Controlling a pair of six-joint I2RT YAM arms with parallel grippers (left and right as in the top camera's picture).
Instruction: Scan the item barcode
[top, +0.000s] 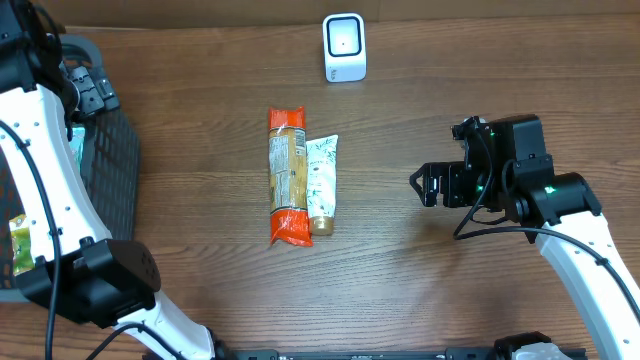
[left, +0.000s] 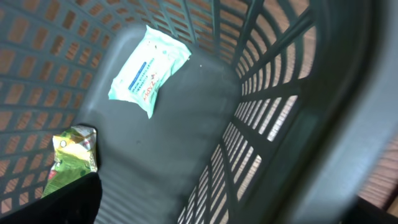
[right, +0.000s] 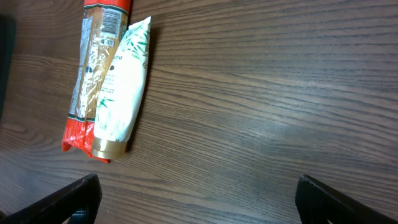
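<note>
on the near side of the table (top: 420, 290), toward the robot's right, the right gripper (top: 418, 186) hovers over bare wood with its claw spread wide and nothing between the fingers. it faces the two products in the middle of the table but stays well apart from them. these are an orange-red packet (top: 287, 175) and a white tube (top: 322, 185) with a gold cap. they lie flat, side by side and touching, and no gripper touches them. a printed label shows on the packet in the right wrist view, but i cannot tell if a barcode is turned upward. further back on the robot's left, the left gripper (top: 88, 88) hangs over the dark basket (top: 110, 150). its claw also looks spread and i see nothing pinched in it. inside the basket lie a pale wipes pack (left: 148, 62) and a green packet (left: 73, 158), apart from each other. at the far edge stands the white scanner (top: 344, 47), upright, with nothing held before it. my judgement is that the two things in the basket are perhaps finished, though the pictures do not prove it. the packet and the tube are not yet picked up, shown to the scanner or put away, so a good part of the work remains.
</note>
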